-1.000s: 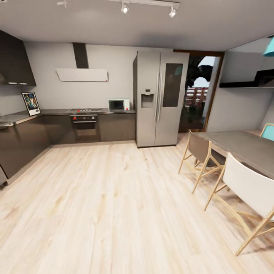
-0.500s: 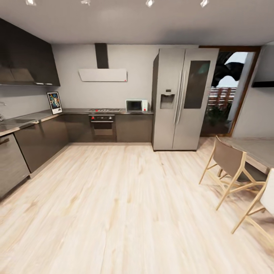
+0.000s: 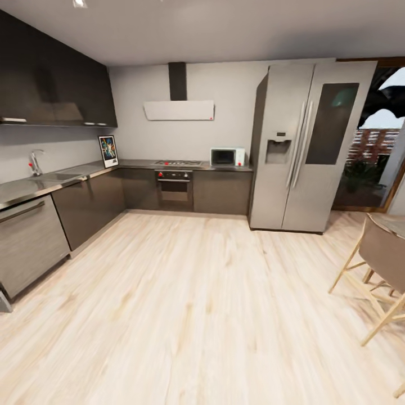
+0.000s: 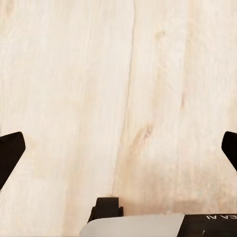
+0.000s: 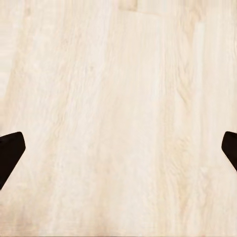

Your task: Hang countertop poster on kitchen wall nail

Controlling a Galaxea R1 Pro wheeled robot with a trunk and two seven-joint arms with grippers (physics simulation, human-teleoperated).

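Leaning on the grey kitchen countertop [image 3: 73, 171], the poster [image 3: 108, 151]; both tools [image 4: 118, 148] [image 5: 118, 148] spread over pale floorboards [image 3: 202, 304].

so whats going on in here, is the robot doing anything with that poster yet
Not yet. Nothing is being handled: the poster stands upright on the kitchen countertop, in the corner against the wall, across a stretch of wooden floor from the camera. Both wrist cameras look down at bare floorboards, with the left gripper and right gripper open and holding nothing. No nail can be made out on the wall at this size.
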